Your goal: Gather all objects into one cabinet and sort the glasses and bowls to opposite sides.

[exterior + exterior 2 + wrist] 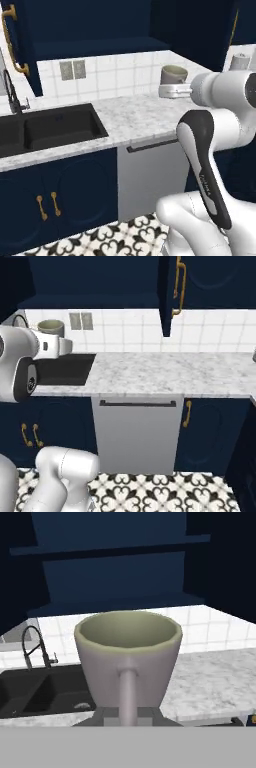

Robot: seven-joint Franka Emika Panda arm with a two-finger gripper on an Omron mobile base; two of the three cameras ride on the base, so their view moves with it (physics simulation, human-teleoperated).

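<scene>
Grey-beige mug (127, 657): clamped in my tool (127, 714), below open cabinet (120, 577); next, lift onto its shelf.

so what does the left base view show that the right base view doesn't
Left base view alone: the whole sink basin. Right base view alone: the long counter stretch to the right and a second brass door handle. Both: the grey-beige mug at the gripper, the dishwasher front, wall outlets and patterned floor.
</scene>
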